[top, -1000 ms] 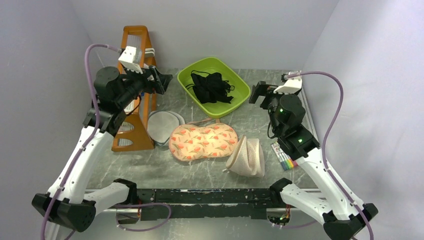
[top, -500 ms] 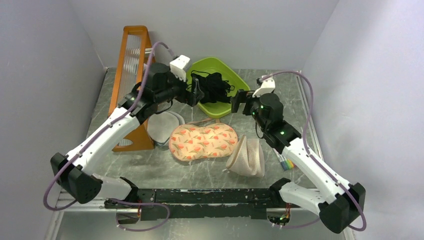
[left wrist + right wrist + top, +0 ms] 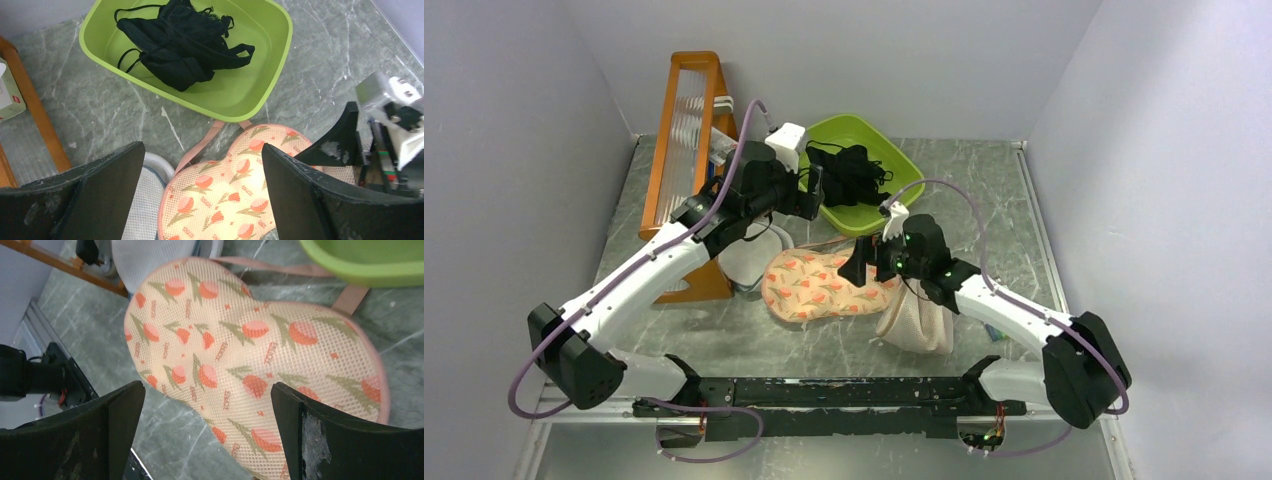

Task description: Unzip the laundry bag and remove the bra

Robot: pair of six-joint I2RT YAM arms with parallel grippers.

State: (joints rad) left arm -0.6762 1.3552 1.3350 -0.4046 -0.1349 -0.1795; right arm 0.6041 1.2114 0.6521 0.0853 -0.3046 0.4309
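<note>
Looking from above, the laundry bag (image 3: 824,285) lies flat mid-table with the print side up, so nothing inside shows. Its long axis runs roughly 9 to 3 o'clock, with the 3 o'clock lobe a touch farther back. The right gripper (image 3: 862,265) hangs over that lobe and covers a bit of its far edge; whether it's touching, I honestly can't tell. The left gripper (image 3: 817,195) is about 11 o'clock from the bag, at the rim of the green tub (image 3: 896,152). The beige mesh pouch (image 3: 919,318) is half tucked under the right arm.

On the left wrist cam, the fingers (image 3: 100,195) are spread wide. The bag's far edge shows between them at 6 o'clock, chopped off by the bottom of the view. A pink strap (image 3: 200,146) runs from it up toward the tub.

On the right wrist cam, the fingers (image 3: 340,440) are wide apart too. The bag fills the gap between them, its long axis running 10 to 4 o'clock, and the 4 o'clock end is hidden behind a finger. I can't pick out the zip pull.
</note>
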